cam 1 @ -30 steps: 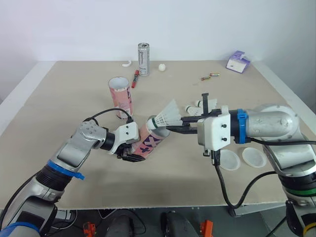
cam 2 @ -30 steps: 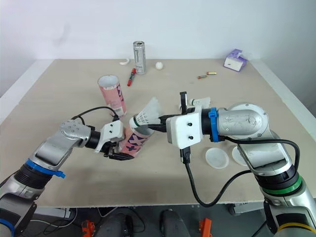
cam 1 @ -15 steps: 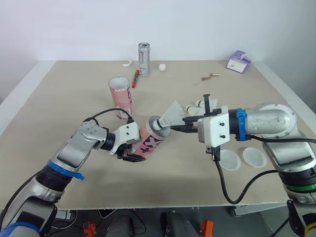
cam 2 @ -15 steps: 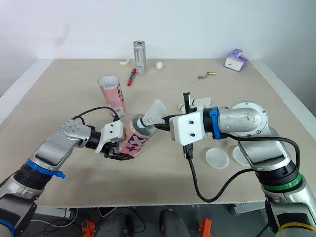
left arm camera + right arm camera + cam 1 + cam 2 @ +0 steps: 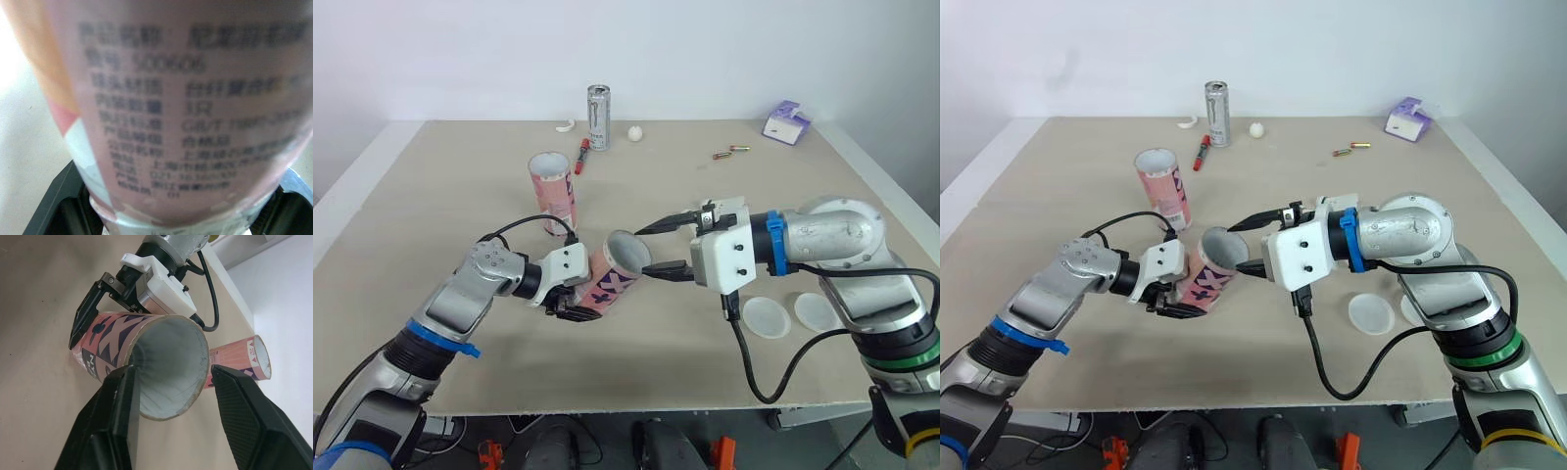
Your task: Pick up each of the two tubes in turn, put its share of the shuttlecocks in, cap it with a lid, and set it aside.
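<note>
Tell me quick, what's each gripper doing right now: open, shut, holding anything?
Left gripper: shut on the tilted tube.
Right gripper: open, holding nothing, at the tube's mouth.

Beige tabletop (image 5: 450, 186) carrying an upright pink cardboard tube (image 5: 552, 191), a silver drink can (image 5: 597, 117), a red marker (image 5: 581, 155), a small white ball (image 5: 634, 132), a purple tissue pack (image 5: 785, 123) — and, nearer the front edge, two flat white round lids (image 5: 767, 316).

A matt cardboard tube (image 5: 610, 282) is showing its papery lining — a metal can (image 5: 597, 117) is gleaming on the smooth tabletop (image 5: 440, 196).
</note>
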